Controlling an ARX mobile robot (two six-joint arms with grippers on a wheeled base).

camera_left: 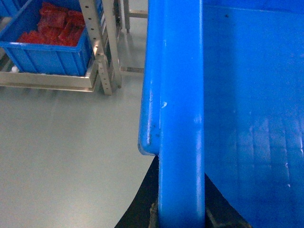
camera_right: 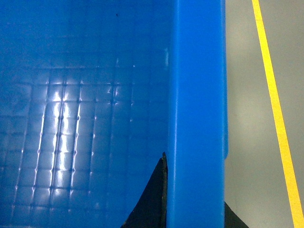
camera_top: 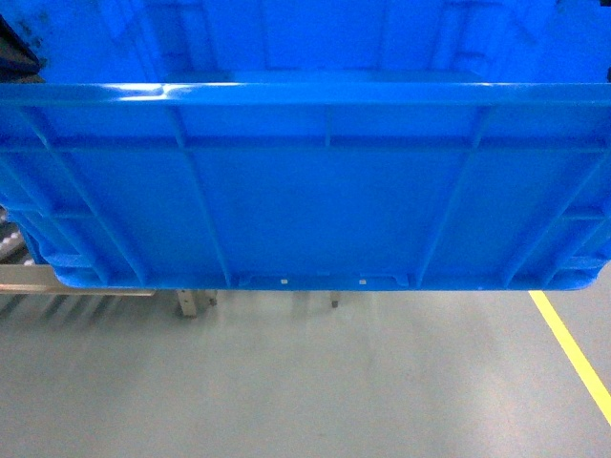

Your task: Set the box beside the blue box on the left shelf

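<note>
Left gripper (camera_left: pixel 180 216): jaws clamped astride the left rim of the box (camera_top: pixel 305 191), one dark finger outside the wall, one inside. Right gripper (camera_right: pixel 194 209): jaws likewise closed over the right rim, dark fingers on both sides. Box held aloft between both arms, above the grey floor (camera_top: pixel 305 382), filling most of the head view; inner bottom shows a grid pattern. Yellow floor line (camera_top: pixel 573 353) to the right. Left wrist view: steel-framed shelving (camera_left: pixel 102 52), well apart, carrying a smaller blue bin (camera_left: pixel 47 54) with red contents (camera_left: pixel 57 23).
</note>
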